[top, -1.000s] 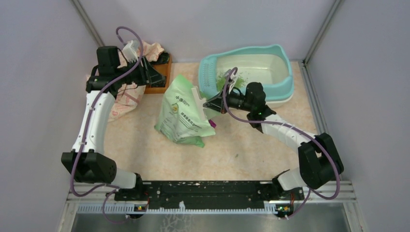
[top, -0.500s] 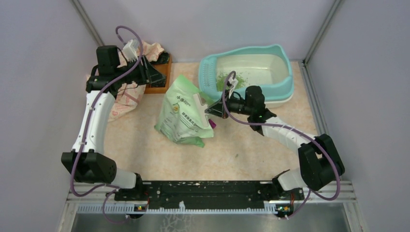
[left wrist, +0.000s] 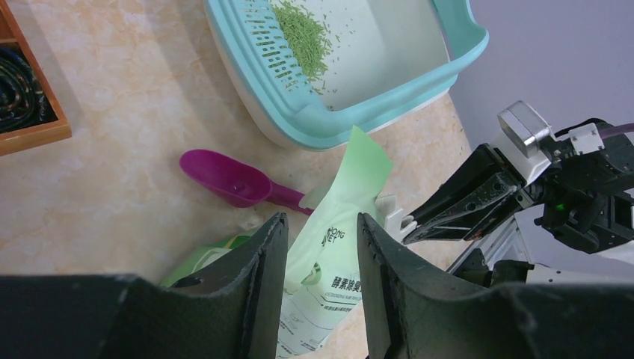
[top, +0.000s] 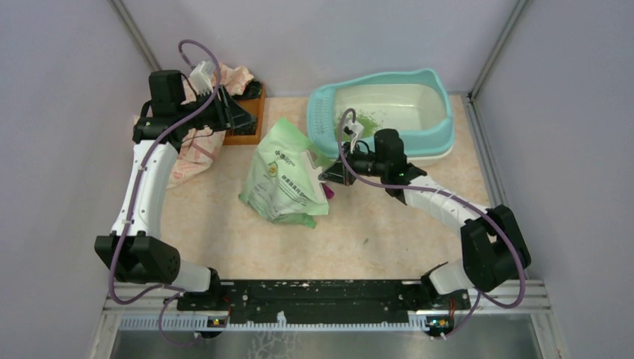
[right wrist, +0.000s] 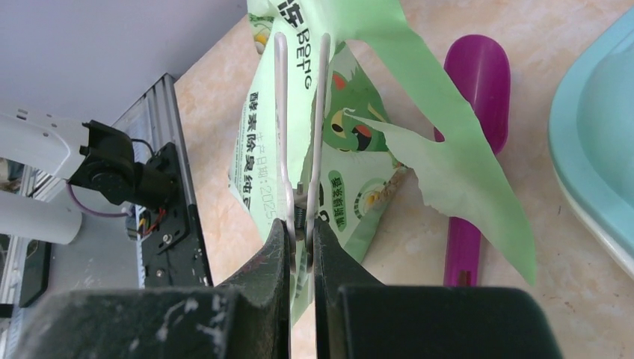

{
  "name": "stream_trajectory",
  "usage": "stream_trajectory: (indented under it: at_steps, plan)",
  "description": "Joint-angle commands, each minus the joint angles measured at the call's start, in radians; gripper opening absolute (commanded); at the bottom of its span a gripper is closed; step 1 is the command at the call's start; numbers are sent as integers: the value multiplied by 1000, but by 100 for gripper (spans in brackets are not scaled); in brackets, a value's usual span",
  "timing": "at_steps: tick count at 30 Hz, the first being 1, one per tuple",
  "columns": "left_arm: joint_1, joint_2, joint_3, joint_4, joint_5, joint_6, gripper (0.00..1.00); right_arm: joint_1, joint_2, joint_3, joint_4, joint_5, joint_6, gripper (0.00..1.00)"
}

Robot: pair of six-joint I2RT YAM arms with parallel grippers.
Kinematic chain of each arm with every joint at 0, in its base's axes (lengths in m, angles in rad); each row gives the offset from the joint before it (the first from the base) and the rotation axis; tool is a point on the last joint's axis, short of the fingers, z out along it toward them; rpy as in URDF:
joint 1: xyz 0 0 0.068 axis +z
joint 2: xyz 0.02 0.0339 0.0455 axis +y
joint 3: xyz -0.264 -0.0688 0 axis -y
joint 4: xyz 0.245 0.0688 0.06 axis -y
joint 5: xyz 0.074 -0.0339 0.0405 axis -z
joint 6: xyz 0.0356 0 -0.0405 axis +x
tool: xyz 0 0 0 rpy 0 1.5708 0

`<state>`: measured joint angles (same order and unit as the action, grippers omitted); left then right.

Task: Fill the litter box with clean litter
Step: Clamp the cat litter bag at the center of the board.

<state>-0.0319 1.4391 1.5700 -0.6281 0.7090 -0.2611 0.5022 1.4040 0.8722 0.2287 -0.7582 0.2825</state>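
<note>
- Litter box point(top: 321, 120): far right of table, against back wall; far end cut off in left wrist view.
- Clean litter point(left wrist: 303, 37): thin green patch at perforated-ledge end only; rest of basin bare.
- Purple scoop point(left wrist: 232, 179): on table between box and pale green bag point(top: 288, 176); handle end hidden under bag.
- Right gripper point(right wrist: 300, 232): jaws clamped on white strip at bag mouth.
- Left gripper point(left wrist: 321, 221): jaws apart, holding nothing, above wooden tray point(top: 247, 134), which arm partly hides.

Left arm stretched up the far left side, wrist turned inward | left gripper point(top: 247, 120) slightly parted | right arm bent in toward centre | right gripper point(top: 325, 175) pinched tight, pointing left
</note>
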Motion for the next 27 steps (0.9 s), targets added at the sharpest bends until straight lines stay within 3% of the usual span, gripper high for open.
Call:
stream_trajectory:
  at_steps: [1, 11, 27]
  plan:
    - [5, -1, 18, 27, 25, 3, 45, 20, 29, 66, -91, -34, -55, 0]
    - [6, -7, 15, 34, 30, 0, 45, 21, 43, 146, -261, -52, -103, 0]
    - [8, -14, 5, 41, 46, 3, 45, 21, 26, 155, -259, -20, -59, 0]
